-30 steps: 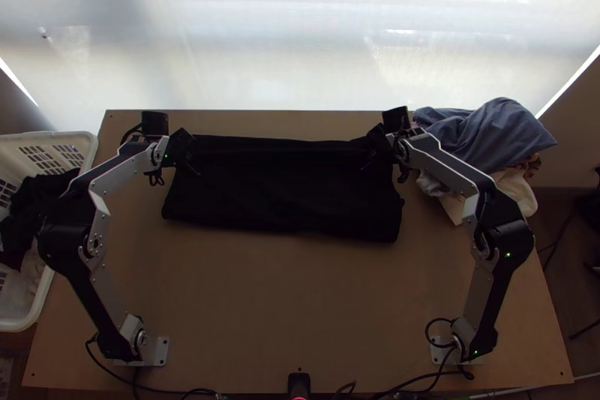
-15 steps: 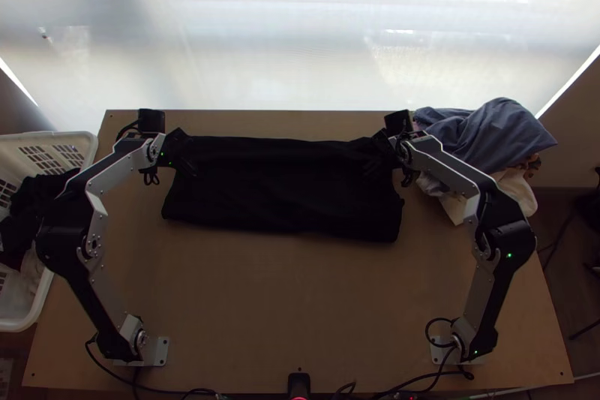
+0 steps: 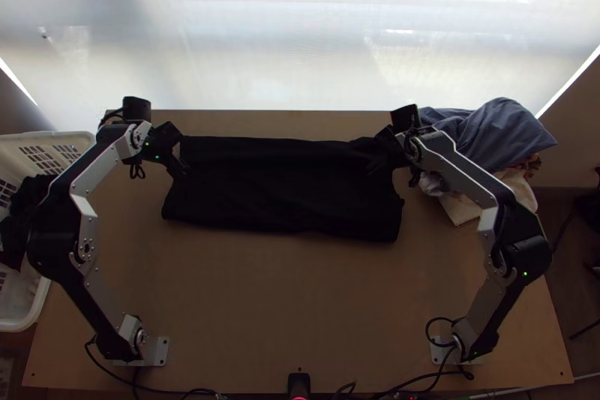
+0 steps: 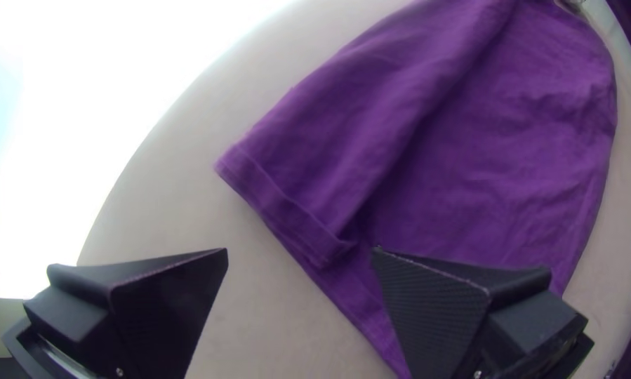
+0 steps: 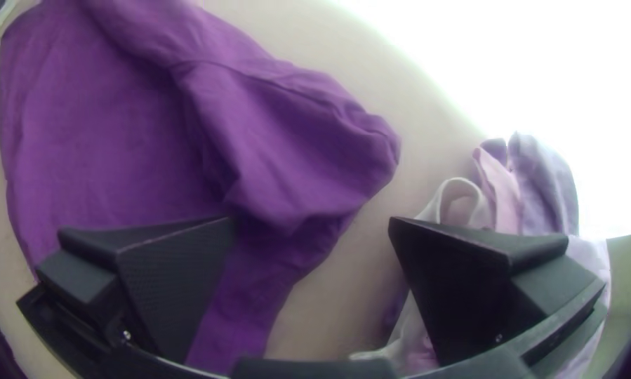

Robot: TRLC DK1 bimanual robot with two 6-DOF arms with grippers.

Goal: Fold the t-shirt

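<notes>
While the left claw (image 3: 182,166) and right claw (image 3: 376,163) both gape wide, holding nothing, one folded t-shirt (image 3: 285,193) lies near the worktop's (image 3: 300,295) far edge. One clothes pile (image 3: 487,133) sits at the far right corner.

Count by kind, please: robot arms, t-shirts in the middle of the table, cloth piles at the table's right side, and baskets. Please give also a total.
Robot arms, left and right: 2
T-shirt: 1
Cloth pile: 1
White basket: 1
Total: 5
</notes>
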